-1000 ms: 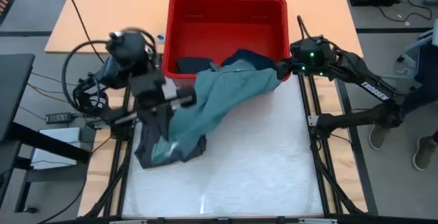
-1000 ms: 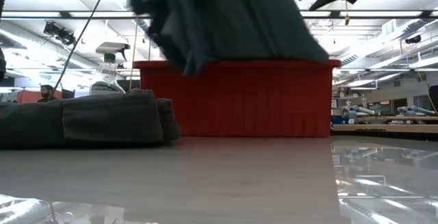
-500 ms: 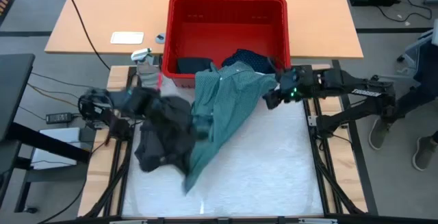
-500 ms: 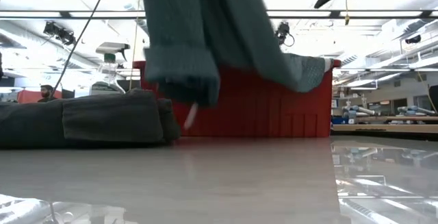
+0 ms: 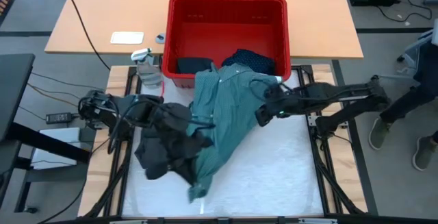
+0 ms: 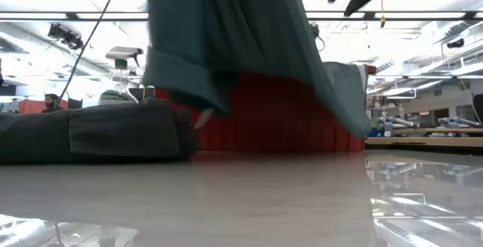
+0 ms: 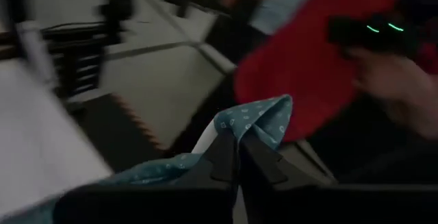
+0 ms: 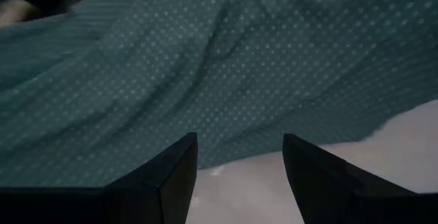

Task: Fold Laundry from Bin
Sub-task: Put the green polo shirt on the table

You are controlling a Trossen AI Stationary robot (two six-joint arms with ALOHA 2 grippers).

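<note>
Since a second ago the right gripper (image 5: 263, 117) has dropped from the bin (image 5: 227, 3) rim toward frame centre, fingers (image 8: 171, 176) spread, empty over the shirt (image 5: 222, 114); left gripper (image 7: 238, 157), left of centre, pinches shirt's edge, draped from bin downward

A long light-orange wooden tabletop (image 5: 96, 18) stands on a grey floor (image 5: 383, 5), with a white padded work mat (image 5: 274, 162) laid on a second surface framed by black metal rails (image 5: 321, 162). A small white card (image 5: 127, 38) lies near the orange tabletop's left edge. Black cables (image 5: 75, 11) trail over that tabletop's left part. Beyond the table a large hall opens, lit by rows of ceiling strip lights (image 6: 423, 13), with workbenches (image 6: 423, 130) at the right.
</note>
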